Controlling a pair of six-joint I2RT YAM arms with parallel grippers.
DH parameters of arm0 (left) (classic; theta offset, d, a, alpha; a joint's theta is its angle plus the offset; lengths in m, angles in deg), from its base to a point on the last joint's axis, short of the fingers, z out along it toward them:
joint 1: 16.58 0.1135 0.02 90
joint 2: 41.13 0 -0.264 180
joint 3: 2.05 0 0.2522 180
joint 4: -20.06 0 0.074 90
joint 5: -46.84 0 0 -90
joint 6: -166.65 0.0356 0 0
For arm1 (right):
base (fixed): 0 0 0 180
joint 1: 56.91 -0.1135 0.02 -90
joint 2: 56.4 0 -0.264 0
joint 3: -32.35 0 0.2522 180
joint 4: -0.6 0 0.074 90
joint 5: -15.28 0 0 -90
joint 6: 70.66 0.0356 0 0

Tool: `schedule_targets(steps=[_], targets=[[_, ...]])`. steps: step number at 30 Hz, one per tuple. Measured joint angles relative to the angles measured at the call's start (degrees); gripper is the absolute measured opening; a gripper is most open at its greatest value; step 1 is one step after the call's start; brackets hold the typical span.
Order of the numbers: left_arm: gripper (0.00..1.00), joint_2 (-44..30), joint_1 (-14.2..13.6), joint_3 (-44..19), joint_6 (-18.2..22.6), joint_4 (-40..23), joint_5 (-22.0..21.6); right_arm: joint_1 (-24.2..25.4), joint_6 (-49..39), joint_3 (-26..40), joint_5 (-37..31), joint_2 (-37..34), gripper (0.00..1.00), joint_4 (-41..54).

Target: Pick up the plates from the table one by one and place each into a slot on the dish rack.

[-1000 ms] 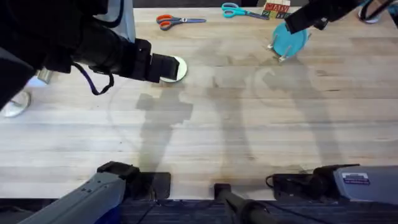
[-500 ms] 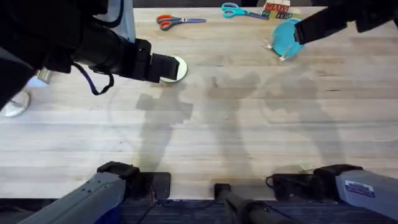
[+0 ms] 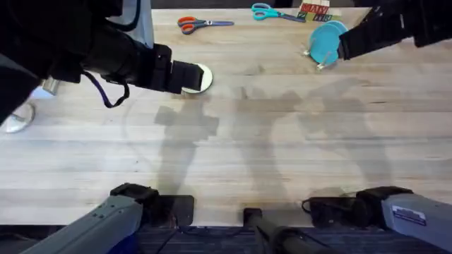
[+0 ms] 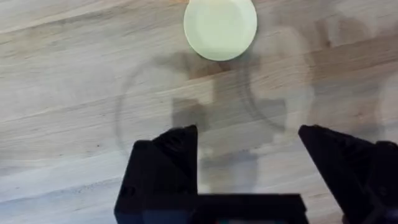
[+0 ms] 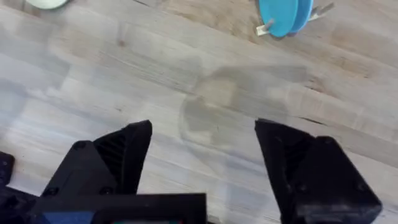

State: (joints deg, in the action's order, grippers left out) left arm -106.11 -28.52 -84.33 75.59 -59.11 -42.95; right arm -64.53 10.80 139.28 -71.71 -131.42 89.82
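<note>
While hovering, left end effector (image 4: 249, 162) open | cream plate (image 4: 220, 28) flat

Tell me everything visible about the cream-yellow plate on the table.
The cream-yellow plate is small, round and flat, with a smooth plastic-looking surface. It lies flat on the wooden table, far from the dish rack. Nothing touches it; the open left end effector hovers above the table near it.

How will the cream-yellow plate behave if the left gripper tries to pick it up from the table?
The cream-yellow plate lies flat on the table, so its thin rim probably gives the fingers little to catch; it may slide on the smooth wood when pushed. It looks small, thin and rigid, so likely light and not floppy. The left gripper is open above the table.
</note>
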Motion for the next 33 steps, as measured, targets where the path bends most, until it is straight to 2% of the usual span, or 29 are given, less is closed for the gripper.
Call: schedule_targets(steps=[10, 11, 13, 16, 18, 19, 26, 33], targets=[[0.995, 0.0, 0.0, 0.0, 0.0, 0.0, 0.0, 0.0, 0.4, 0.0, 0.0, 0.0, 0.994, 0.0], [0.969, 0.0, 0.0, 0.0, -0.1, 0.0, 0.0, 0.0, 0.4, 0.0, 0.0, 0.0, 0.994, 0.0], [0.811, 0.0, 0.0, 0.0, 0.0, 0.0, 0.0, 0.0, 0.4, 0.0, 0.0, 0.0, 0.994, 0.0], [0.346, 0.0, 0.0, 0.0, 0.0, 0.0, 0.0, 0.0, 0.5, 0.0, 0.0, -0.1, 0.993, 0.0], [0.083, 0.0, 0.0, 0.0, 0.2, 0.0, 0.0, 0.0, 0.5, 0.0, 0.0, -0.2, 0.993, 0.0], [0.053, 0.0, 0.0, 0.0, 0.2, -0.2, 0.0, 0.0, 0.5, 0.0, 0.0, -0.3, 0.993, 0.0], [0.042, 0.0, 0.0, 0.0, 0.2, -3.0, 0.0, 0.0, 0.5, 0.0, 0.0, -0.3, 0.995, 0.0], [0.042, 0.0, 0.3, 0.0, -1.5, -2.8, 1.0, 0.0, 0.5, 0.0, 0.0, -0.3, 0.995, 0.0]])
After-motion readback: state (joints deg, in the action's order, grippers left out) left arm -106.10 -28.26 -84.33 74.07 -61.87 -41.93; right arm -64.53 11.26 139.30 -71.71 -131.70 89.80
